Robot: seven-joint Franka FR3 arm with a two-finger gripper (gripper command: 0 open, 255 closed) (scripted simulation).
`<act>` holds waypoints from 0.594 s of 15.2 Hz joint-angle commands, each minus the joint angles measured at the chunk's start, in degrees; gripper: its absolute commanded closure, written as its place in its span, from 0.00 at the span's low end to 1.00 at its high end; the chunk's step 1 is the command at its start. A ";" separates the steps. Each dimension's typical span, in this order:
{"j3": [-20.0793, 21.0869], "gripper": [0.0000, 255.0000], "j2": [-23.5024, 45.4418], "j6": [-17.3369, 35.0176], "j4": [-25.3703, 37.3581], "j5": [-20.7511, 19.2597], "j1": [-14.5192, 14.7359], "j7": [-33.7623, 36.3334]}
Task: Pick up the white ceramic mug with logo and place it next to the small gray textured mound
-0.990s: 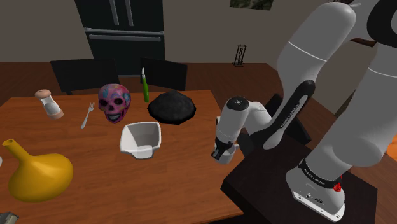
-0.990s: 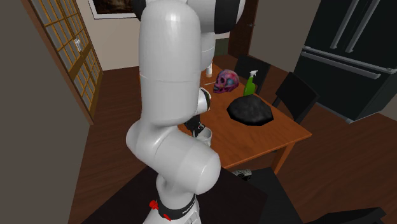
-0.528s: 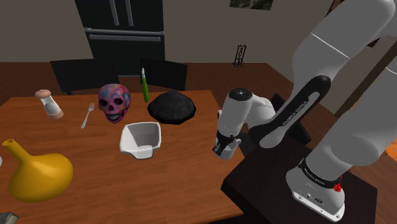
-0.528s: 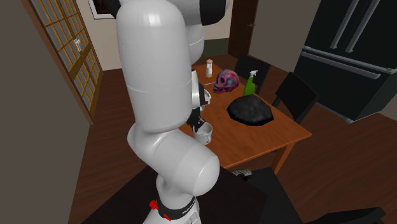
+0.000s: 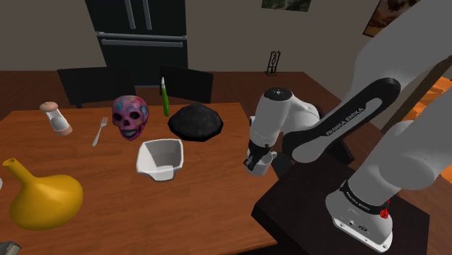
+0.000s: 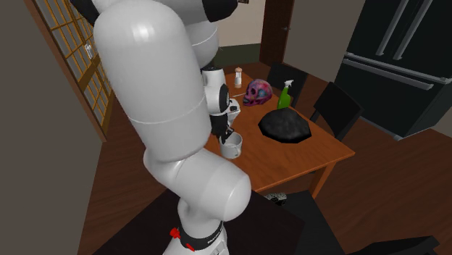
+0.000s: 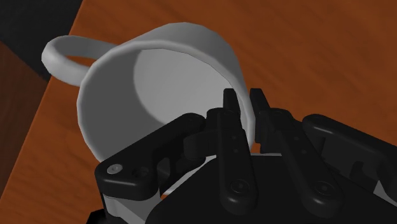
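Here the white arm (image 5: 340,130) is the biggest thing in sight, bending down from its dark stand (image 5: 326,224) at the shoulder view's near right toward the right edge of the brown wooden bench (image 5: 195,203). A black fridge (image 5: 137,29) stands against the far wall, with dark chairs between it and the bench. On the bench, a yellow gourd-shaped vessel (image 5: 43,199) lies at the shoulder view's near left. The dark gray textured mound (image 5: 195,122) sits toward the far side, about midway across. Just nearer than the mound and a little to its left is a white angular container (image 5: 161,159). A pink and blue skull (image 5: 130,116) stands left of the mound.

The white mug (image 7: 159,76) is at the bench's right edge, close to the stand and well apart from the mound. The black pincer (image 7: 247,114) is clenched on the mug's rim: one finger (image 7: 232,124) is inside the cup and the other is outside, with the wall pinched between them. The gap is only as wide as that wall. The handle points away from the fingers. No logo can be made out on it, and I cannot tell whether its base touches the wood.

Smaller things stand at the far side: a slim green bottle (image 5: 164,98) behind the mound, a shaker (image 5: 56,118) at the far left, and a fork (image 5: 99,132) between shaker and skull
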 commanded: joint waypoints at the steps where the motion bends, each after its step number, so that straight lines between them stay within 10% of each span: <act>1: -0.58 1.00 -2.28 -2.07 -0.01 2.38 1.00 -1.84; 9: -2.85 1.00 -9.76 -10.54 1.38 7.05 3.71 -5.75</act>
